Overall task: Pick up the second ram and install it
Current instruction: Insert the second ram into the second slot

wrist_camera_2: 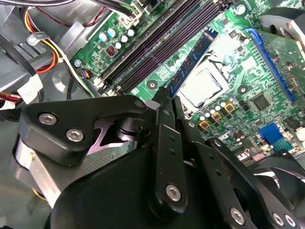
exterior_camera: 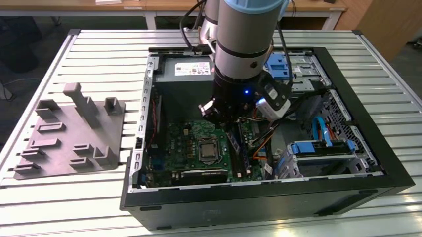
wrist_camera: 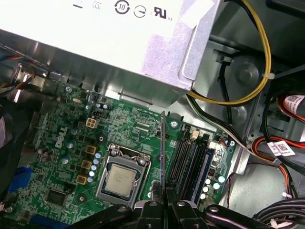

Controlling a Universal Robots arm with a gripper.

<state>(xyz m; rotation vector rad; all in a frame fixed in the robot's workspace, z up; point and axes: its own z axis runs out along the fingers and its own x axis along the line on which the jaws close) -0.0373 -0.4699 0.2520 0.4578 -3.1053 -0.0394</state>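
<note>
Green-blue second ram [wrist_camera: 163,148] rides edge-on in my gripper [wrist_camera: 164,202] above the motherboard [wrist_camera: 71,143].

Fingers [wrist_camera_2: 164,143] pinch the stick at its near end; it hangs just over the black slots [wrist_camera: 188,160] beyond the fingertips, beside the processor socket [wrist_camera: 121,179]. By my judgement it is picked up but not yet seated.
</note>
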